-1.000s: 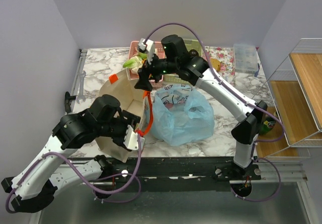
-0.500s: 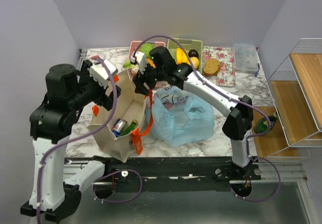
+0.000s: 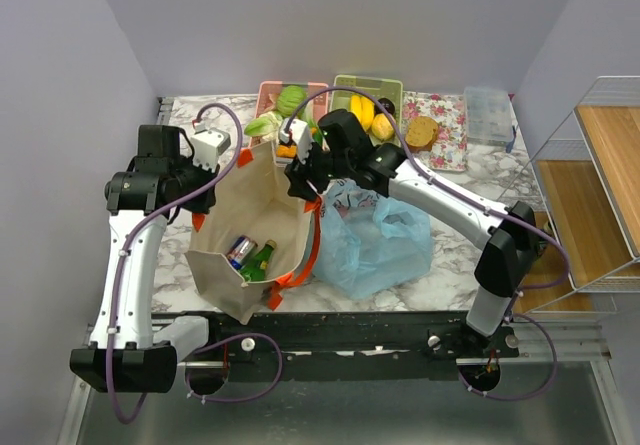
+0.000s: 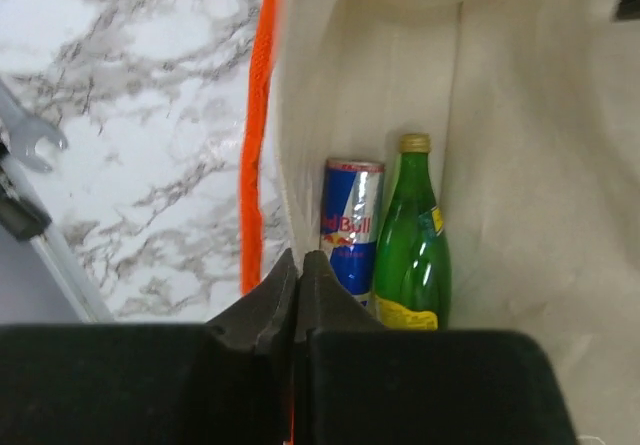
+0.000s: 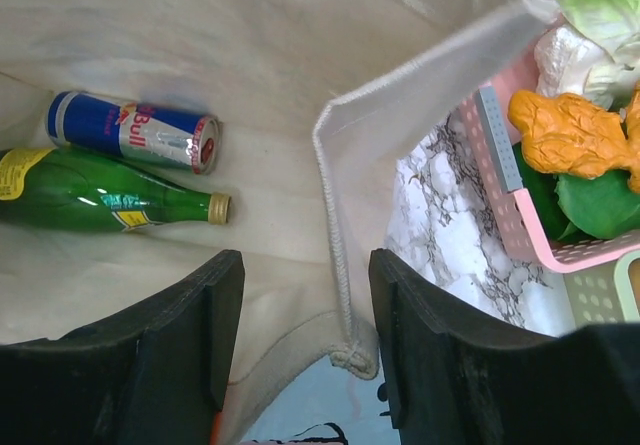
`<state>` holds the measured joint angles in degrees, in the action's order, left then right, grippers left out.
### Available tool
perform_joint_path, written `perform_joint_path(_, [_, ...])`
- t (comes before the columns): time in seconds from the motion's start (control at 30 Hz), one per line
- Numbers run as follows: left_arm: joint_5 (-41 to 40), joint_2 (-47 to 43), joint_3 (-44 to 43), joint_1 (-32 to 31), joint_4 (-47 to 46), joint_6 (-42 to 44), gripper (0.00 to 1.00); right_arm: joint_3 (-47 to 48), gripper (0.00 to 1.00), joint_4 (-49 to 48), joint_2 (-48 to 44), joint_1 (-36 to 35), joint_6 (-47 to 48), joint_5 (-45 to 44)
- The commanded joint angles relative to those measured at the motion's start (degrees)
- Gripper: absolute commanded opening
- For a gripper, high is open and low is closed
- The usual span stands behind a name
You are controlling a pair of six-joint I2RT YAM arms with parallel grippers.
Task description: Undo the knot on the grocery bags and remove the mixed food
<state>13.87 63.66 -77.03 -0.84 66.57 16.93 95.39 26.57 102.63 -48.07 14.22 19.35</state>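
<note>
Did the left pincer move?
Yes. The left pincer moved away from the near edge of the table, toward the back, to the tote's left rim.

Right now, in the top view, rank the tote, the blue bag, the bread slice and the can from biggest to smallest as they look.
1. tote
2. blue bag
3. bread slice
4. can, lying low inside the tote, so it looks slightly smaller.

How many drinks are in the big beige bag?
2: a blue-silver drink can and a green glass bottle, side by side inside the beige canvas tote. Others may be hidden.
</note>
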Motion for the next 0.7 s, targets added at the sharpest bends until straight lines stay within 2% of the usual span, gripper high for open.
perform_joint_path(0.0, [14.3, -3.2, -6.0, 0.0, -4.9, -2.6, 0.0, -4.8, 0.59, -7.8, -4.6, -0.5, 0.3, 0.3])
perform_joint_path(0.1, [18.3, -8.5, -4.8, -0.2, -11.9, -2.0, 0.0, -7.4, 0.59, -12.2, -7.1, -0.6, 1.1, 1.4])
perform_joint_path(0.2, [21.6, -14.1, -0.4, -1.2, -17.1, 2.8, 0.0, -10.9, 0.63, -15.5, -10.1, -0.5, 2.5, 3.5])
perform_joint_path(0.27, [23.7, -16.2, 2.4, -2.0, -17.2, 6.0, 0.0, -13.2, 0.67, -16.7, -13.0, -0.5, 3.4, 4.7])
perform_joint_path(0.37, [23.6, -18.0, 6.2, -3.0, -16.3, 7.5, 0.0, -17.1, 0.83, -17.4, -18.1, -0.5, 5.9, 8.8])
perform_joint_path(0.43, [21.7, -18.6, 7.9, -3.3, -16.6, 6.2, 0.0, -20.0, 0.85, -17.8, -22.1, -0.5, 7.5, 12.6])
perform_joint_path(0.47, [21.5, -18.6, 8.4, -3.4, -16.6, 5.8, 0.0, -21.0, 0.83, -17.8, -24.1, -0.6, 8.4, 14.8])
perform_joint_path(0.53, [21.9, -18.7, 8.9, -3.3, -17.2, 4.7, 0.0, -22.9, 0.71, -17.5, -27.0, -1.3, 10.7, 18.7])
perform_joint_path(0.6, [23.3, -19.0, 9.4, -3.3, -18.2, 4.0, 0.0, -24.7, 0.6, -16.9, -28.3, -3.8, 14.3, 18.9])
perform_joint_path(0.67, [25.1, -19.0, 10.0, -3.3, -18.9, 4.2, 0.0, -26.5, 0.53, -16.2, -27.8, -6.2, 19.1, 18.2])
